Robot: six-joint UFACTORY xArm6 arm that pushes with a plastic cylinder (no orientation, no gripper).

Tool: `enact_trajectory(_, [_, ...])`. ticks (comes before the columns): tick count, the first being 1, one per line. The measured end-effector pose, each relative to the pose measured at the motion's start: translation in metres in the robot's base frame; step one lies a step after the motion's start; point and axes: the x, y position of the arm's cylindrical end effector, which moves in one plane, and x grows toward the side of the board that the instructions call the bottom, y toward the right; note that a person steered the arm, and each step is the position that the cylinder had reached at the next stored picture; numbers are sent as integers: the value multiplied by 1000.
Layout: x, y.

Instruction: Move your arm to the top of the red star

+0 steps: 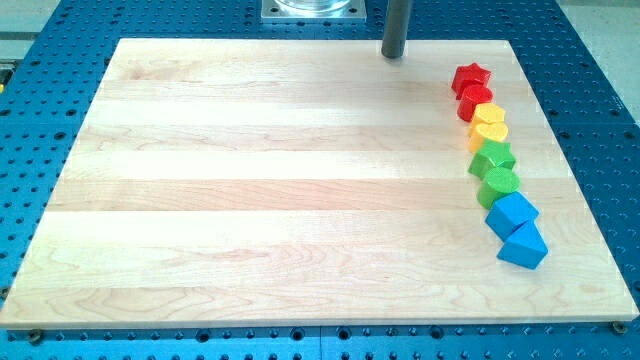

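- Camera view: eight blocks run in a touching column down the tabletop (250, 180) near the view's right, seemingly sorted by colour; the red star (471, 77) heads it at the view's top, above a second red block (476, 100), the yellows, greens and blues.
- My tip (394, 56) stands upright near the tabletop's top edge, well left of the star, touching nothing. There is no claw, only the rod.
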Motion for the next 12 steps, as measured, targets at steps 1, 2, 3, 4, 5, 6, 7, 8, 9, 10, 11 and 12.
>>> enact_trajectory(1, [0, 0])
enact_trajectory(2, [7, 11])
enact_trajectory(3, [5, 47])
enact_trajectory(4, [-2, 80])
enact_trajectory(5, [-2, 80])
enact_trajectory(6, [-5, 76])
enact_trajectory(7, [1, 73])
enact_trajectory(8, [0, 75])
enact_trajectory(9, [-1, 75])
enact_trajectory(10, [-14, 75])
enact_trajectory(11, [-17, 74])
enact_trajectory(12, [-12, 73])
